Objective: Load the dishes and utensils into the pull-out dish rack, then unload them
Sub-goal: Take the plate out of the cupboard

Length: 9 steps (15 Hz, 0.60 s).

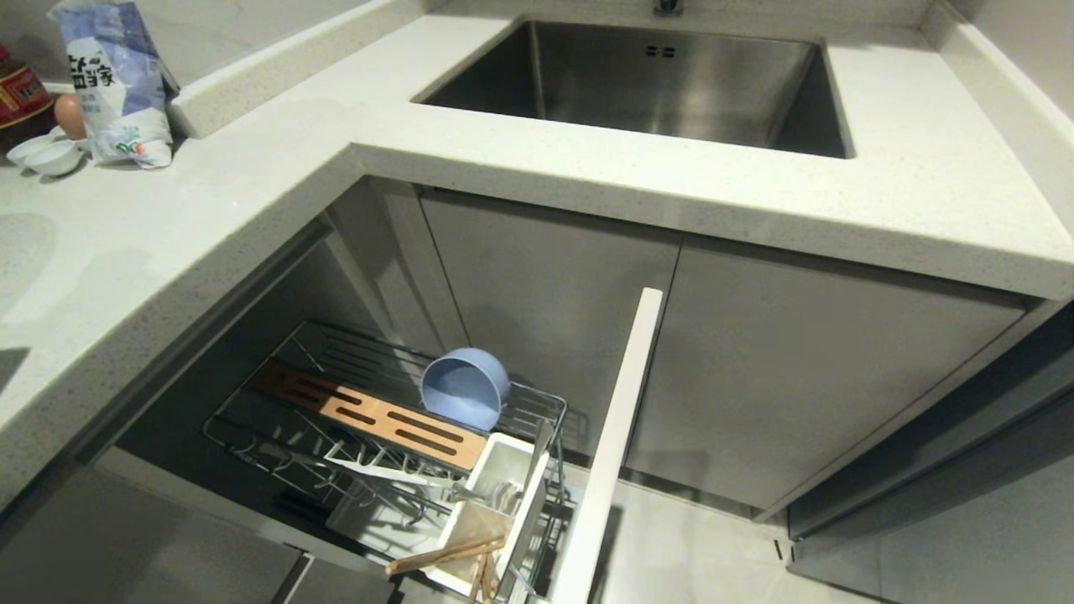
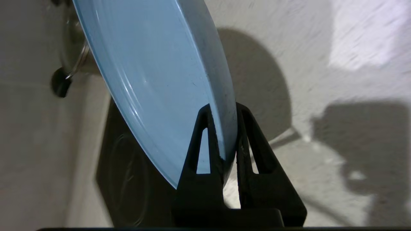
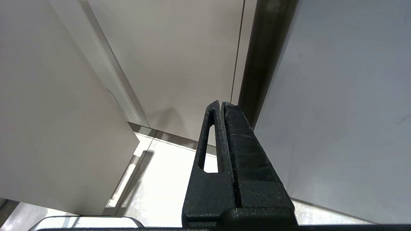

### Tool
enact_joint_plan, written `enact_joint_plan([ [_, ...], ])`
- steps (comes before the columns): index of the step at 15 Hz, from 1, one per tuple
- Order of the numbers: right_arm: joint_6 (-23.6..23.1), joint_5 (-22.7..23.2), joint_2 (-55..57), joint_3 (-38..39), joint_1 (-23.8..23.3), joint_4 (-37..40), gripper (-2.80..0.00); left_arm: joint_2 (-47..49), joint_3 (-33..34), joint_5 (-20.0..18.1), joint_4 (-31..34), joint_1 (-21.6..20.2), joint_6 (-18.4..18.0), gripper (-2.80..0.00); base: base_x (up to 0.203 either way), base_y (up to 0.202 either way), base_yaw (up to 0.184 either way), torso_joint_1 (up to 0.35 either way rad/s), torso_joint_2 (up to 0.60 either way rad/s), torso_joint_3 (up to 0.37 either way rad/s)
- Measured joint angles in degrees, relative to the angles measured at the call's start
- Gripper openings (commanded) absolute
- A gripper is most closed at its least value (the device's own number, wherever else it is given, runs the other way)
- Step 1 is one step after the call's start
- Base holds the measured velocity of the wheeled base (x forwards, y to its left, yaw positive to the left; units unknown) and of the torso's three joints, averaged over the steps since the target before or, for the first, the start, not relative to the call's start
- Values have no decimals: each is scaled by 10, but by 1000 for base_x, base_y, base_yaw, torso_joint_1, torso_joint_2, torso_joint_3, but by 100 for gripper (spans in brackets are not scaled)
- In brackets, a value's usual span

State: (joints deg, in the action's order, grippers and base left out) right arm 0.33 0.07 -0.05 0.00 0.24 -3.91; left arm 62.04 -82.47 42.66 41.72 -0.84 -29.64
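1. One pull-out dish rack (image 1: 537,398) stands open below the counter's near left corner.
2. Left gripper (image 2: 224,110) clamps the pale-blue plate (image 2: 154,70) by its rim.
3. Blue bowl (image 1: 464,388) lies tipped at the rack's far side.
4. Chopsticks (image 1: 445,555) and spoon (image 1: 491,497) sit in the near caddy (image 1: 487,470).
5. Right gripper (image 3: 222,104) hangs closed, empty.

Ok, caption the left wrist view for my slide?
Left tool shut on the pale-blue plate rim, above the countertop.
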Motion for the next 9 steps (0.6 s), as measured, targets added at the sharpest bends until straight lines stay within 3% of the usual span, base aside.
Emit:
enact_joint_plan([
  [4, 0, 0, 0, 0, 0, 0, -280, 30, 8, 14, 63, 1, -5, -280, 0, 0, 0, 0, 0, 0],
  [9, 0, 0, 0, 0, 0, 0, -280, 47, 33, 14, 93, 1, -6, -280, 0, 0, 0, 0, 0, 0],
])
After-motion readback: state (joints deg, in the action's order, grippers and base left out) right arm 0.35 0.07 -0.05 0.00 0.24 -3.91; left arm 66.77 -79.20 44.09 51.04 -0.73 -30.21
